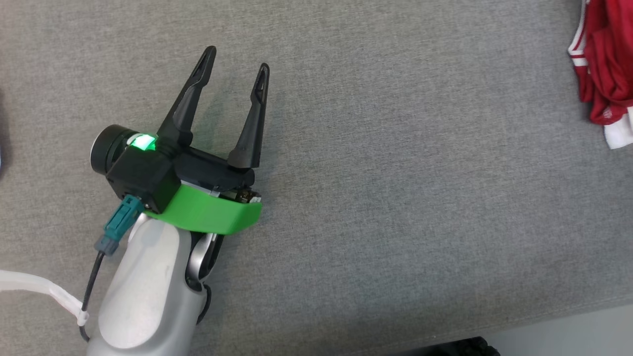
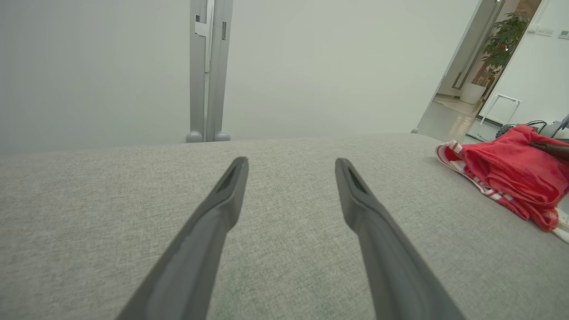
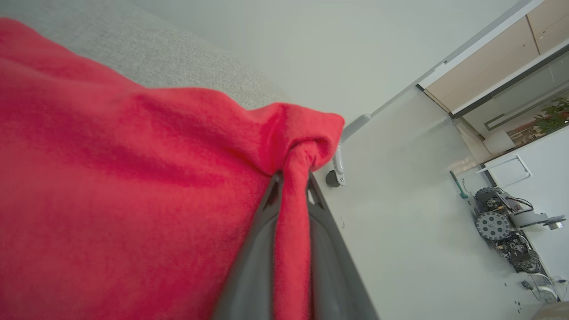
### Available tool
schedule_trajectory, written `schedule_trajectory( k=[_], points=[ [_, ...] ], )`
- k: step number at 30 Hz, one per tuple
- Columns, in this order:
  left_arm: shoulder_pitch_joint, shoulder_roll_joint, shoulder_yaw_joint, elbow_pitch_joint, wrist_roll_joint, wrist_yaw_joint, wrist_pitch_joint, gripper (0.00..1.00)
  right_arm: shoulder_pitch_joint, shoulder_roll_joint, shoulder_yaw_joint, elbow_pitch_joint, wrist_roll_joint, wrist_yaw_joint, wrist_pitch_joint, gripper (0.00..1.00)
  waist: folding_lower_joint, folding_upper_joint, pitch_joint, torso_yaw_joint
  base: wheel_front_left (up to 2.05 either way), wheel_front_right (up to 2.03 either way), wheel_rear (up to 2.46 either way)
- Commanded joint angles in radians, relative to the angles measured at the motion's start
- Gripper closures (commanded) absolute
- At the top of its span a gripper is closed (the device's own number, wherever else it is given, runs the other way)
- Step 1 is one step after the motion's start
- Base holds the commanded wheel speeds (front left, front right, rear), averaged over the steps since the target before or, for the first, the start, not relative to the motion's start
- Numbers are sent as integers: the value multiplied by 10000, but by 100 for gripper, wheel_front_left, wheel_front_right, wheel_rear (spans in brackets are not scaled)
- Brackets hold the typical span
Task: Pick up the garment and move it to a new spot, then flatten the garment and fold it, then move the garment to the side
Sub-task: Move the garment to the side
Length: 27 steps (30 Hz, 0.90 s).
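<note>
The garment [image 1: 606, 69] is red with white striped trim, bunched at the right edge of the grey cloth surface [image 1: 395, 173] in the head view. It also lies crumpled at the right in the left wrist view, garment [image 2: 511, 178]. My left gripper [image 1: 237, 62] hovers open over bare grey cloth, far to the left of it, with nothing between its fingers; the same open gripper [image 2: 291, 166] shows from its own wrist. My right gripper [image 3: 291, 178] is shut on a pinched fold of the red garment [image 3: 133, 178], which drapes to the left of its fingers.
The grey surface ends at a front edge [image 1: 544, 321] with pale floor beyond. Behind it stand a white wall and a grey post [image 2: 209, 71]. A doorway with a potted plant [image 2: 506, 40] opens at far right. A wheeled machine [image 3: 502, 226] sits on the floor.
</note>
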Motion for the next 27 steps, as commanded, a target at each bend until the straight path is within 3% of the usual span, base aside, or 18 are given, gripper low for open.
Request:
schedule_trajectory(
  k=[1, 3, 12, 18, 27],
  points=[
    [-172, -4, 38, -38, 26, -6, -4, 0, -170, -81, -235, 180, -179, -18, -34, 92, -2, 0, 145, 270, 0, 0, 0],
    [-149, -59, 52, -38, -6, -8, -4, 0, -285, -38, -636, 358, -452, -19, -34, 0, -2, 0, 42, 342, 0, 0, 0],
    [312, -267, 296, 78, -163, -8, -4, 0, 198, 1181, -997, -640, -1203, -18, -35, 0, -2, 0, -1177, 465, 0, 0, 0],
    [1032, -388, 719, 115, -249, -6, -4, 0, 991, 2206, -480, -2481, -631, -18, -33, 0, -2, 0, -2453, 694, 0, 0, 0],
    [2634, -471, 1790, 115, -419, -8, -4, 0, 3644, 4523, -449, -5855, 834, -16, -33, 0, -2, 0, -3952, 1225, 0, 0, 0]
  ],
)
